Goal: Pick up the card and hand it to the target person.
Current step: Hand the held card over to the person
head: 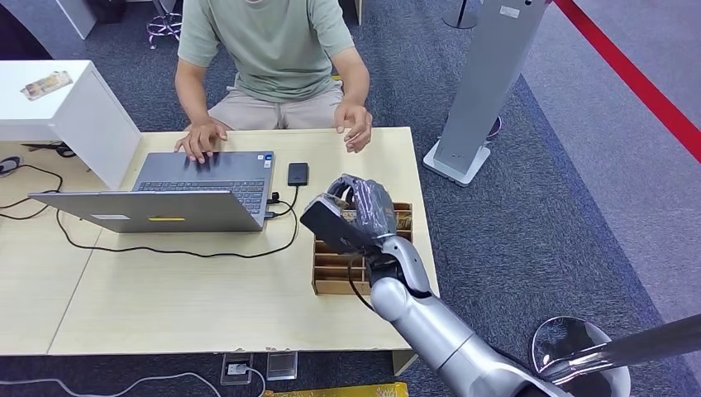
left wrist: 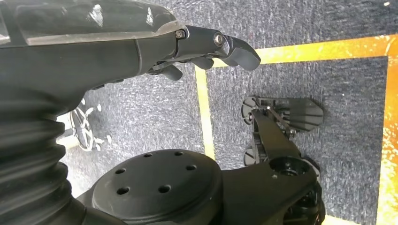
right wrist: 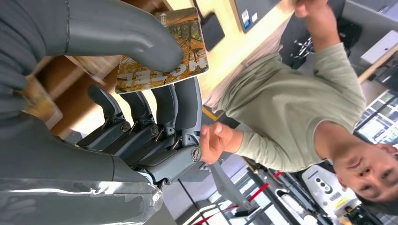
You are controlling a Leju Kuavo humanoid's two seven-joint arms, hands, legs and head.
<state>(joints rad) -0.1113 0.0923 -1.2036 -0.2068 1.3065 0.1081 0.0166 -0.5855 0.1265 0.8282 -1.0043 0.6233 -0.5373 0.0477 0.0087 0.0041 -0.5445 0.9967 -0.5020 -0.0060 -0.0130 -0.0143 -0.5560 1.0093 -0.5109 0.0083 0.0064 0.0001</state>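
Pinching the card (right wrist: 164, 51) between thumb and fingers, the right hand (head: 360, 211) sits at centre frame in the head view, over the wooden organiser (head: 331, 269) on the table (head: 207, 306). Further up, the seated person's hand (head: 355, 126) hovers at the table's far edge, the laptop (head: 178, 194) to the left. Down by the carpet, the left hand (left wrist: 206, 47) hangs with fingers extended, holding nothing.
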